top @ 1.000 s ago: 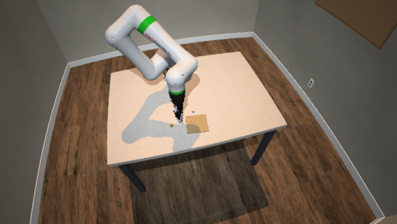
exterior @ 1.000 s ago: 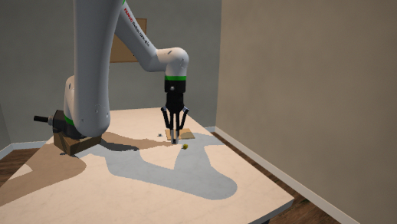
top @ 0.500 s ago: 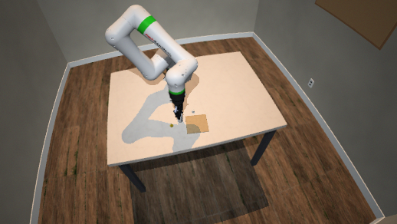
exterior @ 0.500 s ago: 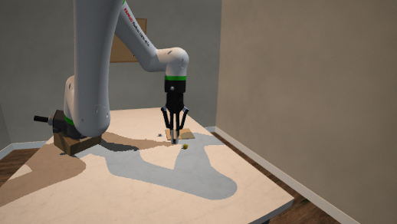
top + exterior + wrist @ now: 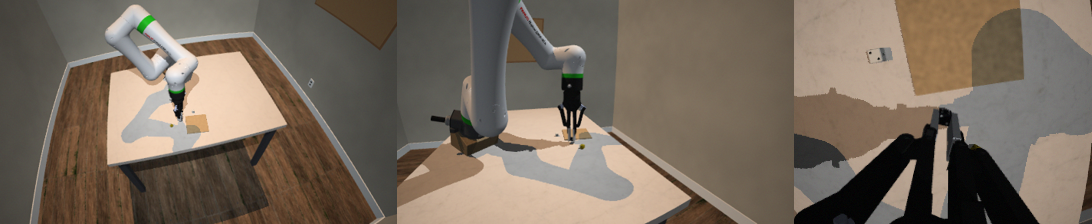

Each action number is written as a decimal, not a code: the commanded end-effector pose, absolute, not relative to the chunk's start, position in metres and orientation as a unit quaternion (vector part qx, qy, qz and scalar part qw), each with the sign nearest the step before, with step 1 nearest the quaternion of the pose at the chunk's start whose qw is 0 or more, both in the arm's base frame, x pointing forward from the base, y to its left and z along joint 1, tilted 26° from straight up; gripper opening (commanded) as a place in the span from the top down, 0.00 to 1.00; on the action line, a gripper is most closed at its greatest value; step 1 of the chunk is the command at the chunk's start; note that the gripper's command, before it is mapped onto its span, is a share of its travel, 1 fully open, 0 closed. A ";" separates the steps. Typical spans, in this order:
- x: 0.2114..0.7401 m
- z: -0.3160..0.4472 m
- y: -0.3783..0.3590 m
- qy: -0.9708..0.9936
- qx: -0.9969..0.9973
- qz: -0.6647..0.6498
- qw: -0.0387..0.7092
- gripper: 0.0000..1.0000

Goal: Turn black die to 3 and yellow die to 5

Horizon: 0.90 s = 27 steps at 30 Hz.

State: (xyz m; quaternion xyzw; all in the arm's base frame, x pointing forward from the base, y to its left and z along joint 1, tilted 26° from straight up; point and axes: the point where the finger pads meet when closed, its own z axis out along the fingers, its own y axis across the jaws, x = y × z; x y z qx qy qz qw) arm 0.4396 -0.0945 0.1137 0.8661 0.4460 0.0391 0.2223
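Gripper point(image 5: 180, 120) point(image 5: 572, 141) point(image 5: 943, 120) is grasping the black die point(image 5: 945, 116) just off the mat point(image 5: 199, 120) point(image 5: 582, 134) point(image 5: 944, 45), its pads probably needing a square, centred pinch before lifting straight and turning slowly. The yellow die point(image 5: 172, 125) point(image 5: 582, 146) point(image 5: 974, 146) is lying nearby, calling for clearance; the white die point(image 5: 193, 112) point(image 5: 556, 135) point(image 5: 874, 55) is resting beyond, best left untouched.

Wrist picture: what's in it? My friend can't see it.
The gripper's fingers are shut on a black die. A tan mat lies beyond, with a white die beside it on the table.
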 end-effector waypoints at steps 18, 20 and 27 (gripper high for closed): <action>0.416 0.194 -0.063 0.446 0.866 0.039 0.222 0.93; 0.416 0.195 -0.063 0.446 0.866 0.039 0.222 0.93; 0.416 0.195 -0.063 0.446 0.866 0.039 0.222 0.93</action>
